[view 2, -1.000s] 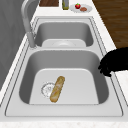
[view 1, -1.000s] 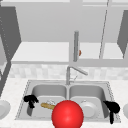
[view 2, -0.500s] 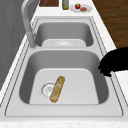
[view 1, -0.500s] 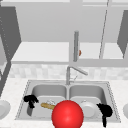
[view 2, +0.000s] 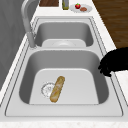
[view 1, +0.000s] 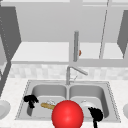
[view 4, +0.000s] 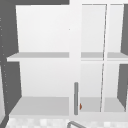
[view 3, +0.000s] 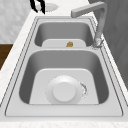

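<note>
A big red ball (view 1: 67, 115) shows low in the front view, covering the sink's front rim between the two basins. My left hand (view 1: 30, 100) hangs over the left part of the left basin (view 2: 75, 82), fingers relaxed and pointing down, holding nothing. It also appears at the front rim (view 2: 113, 62) and at the sink's far end (view 3: 37, 5). A baguette (view 2: 57, 88) lies on that basin's floor beside the drain (view 2: 47, 89). My right hand (view 1: 96, 115) floats just right of the ball, by the right basin's front edge. A white plate (view 3: 64, 91) lies in the right basin.
The faucet (view 1: 72, 72) rises behind the divider, its spout swung right. A plate with a tomato (view 2: 80, 7), a bottle (view 2: 65, 4) and a board (view 2: 48, 2) stand on the right counter. White dishes (view 1: 3, 108) sit on both counters. Open cabinet shelves (view 4: 40, 105) hang above.
My right hand has drifted a little to the left and lower in the front view. The left hand, ball, baguette and plate have stayed put.
</note>
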Available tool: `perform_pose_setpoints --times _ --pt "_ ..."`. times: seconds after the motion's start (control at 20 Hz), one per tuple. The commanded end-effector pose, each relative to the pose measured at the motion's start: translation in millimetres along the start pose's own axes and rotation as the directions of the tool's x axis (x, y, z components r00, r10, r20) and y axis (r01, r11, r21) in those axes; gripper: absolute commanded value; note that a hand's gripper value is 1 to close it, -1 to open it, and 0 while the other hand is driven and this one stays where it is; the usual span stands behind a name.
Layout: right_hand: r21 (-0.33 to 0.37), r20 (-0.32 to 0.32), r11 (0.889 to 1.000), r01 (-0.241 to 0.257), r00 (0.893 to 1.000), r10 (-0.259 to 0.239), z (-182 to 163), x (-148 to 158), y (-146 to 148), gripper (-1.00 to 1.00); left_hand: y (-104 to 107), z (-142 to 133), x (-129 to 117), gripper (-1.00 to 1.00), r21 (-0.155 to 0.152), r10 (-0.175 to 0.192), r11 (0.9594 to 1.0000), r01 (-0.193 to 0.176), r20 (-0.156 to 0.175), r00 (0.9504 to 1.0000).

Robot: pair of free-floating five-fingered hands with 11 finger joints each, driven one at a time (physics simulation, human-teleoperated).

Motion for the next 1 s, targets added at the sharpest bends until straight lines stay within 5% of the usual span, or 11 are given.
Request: perform_pose_setpoints --times 0.0,0.5,0.7,0.75,0.95 --pt "0.002 0.024 1.000 -0.008 1.000 0.008 -2 7 5 -1.00 0 0 0 0.00 0.000 0.000 1.0000 0.000 0.000 1.0000" --pt "0.013 0.101 0.999 0.052 0.993 -0.053 -15 -11 2 -1.00 0 0 0 0.00 0.000 0.000 1.0000 0.000 0.000 1.0000" --pt "0.017 0.102 0.999 0.029 0.994 -0.031 -13 -7 2 -1.00 0 0 0 0.00 0.000 0.000 1.0000 0.000 0.000 1.0000" --pt "0.012 0.094 1.000 0.029 0.995 -0.030 -13 -9 1 0.00 -8 3 1 -1.00 0.013 0.013 0.9998 -0.013 0.003 0.9999" --pt "-0.002 0.087 1.000 0.017 0.996 -0.017 -14 -12 0 0.00 -7 -10 -2 -1.00 -0.011 0.017 0.9998 -0.018 -0.014 0.9997"
